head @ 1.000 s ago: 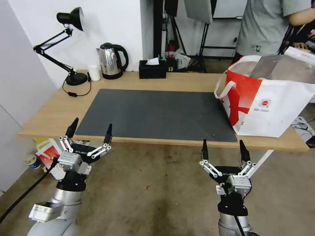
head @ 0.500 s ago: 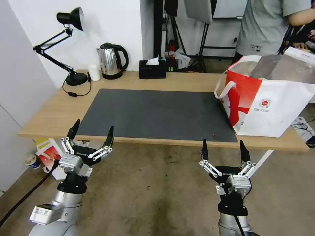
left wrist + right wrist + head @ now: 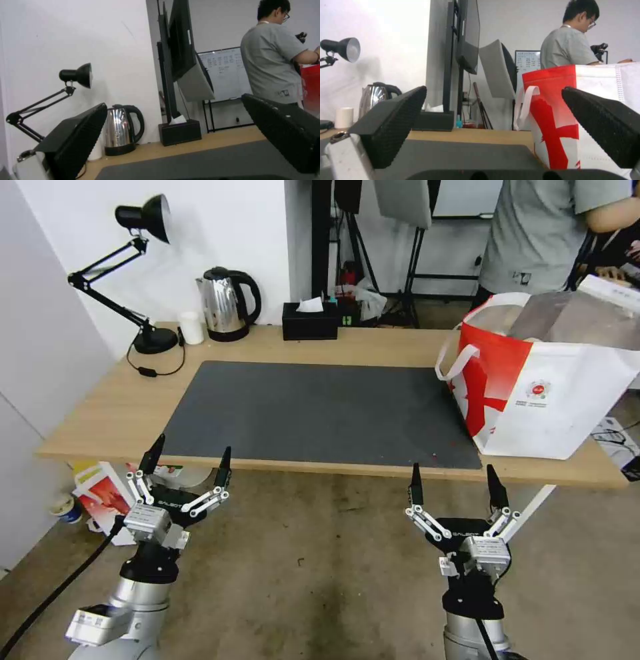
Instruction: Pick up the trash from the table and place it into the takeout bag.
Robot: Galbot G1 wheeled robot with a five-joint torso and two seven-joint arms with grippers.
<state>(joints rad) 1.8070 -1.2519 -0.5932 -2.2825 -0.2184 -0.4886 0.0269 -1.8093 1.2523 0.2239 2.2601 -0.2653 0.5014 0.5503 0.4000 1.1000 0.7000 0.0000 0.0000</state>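
Observation:
The takeout bag (image 3: 560, 400), white and red with loop handles and foil lining, stands open on the right end of the table (image 3: 120, 407), beside the dark grey mat (image 3: 320, 410). The trash is out of view. My left gripper (image 3: 193, 445) hangs open just before the table's near edge at the left, with nothing between its fingers (image 3: 76, 140). My right gripper (image 3: 453, 469) is open and holds nothing, below the near edge and short of the bag's front corner. The right wrist view looks across the mat at the takeout bag (image 3: 603, 100).
Along the table's back stand a black desk lamp (image 3: 143, 280), a small white cup (image 3: 192, 327), a steel kettle (image 3: 225, 305) and a black tissue box (image 3: 310, 321). A smaller red-and-white bag (image 3: 100, 493) lies on the floor under the left end. A person (image 3: 547, 233) stands behind the takeout bag.
My left gripper has drawn back and down a little from the table's near edge, still open. The right gripper and the bag have not moved.

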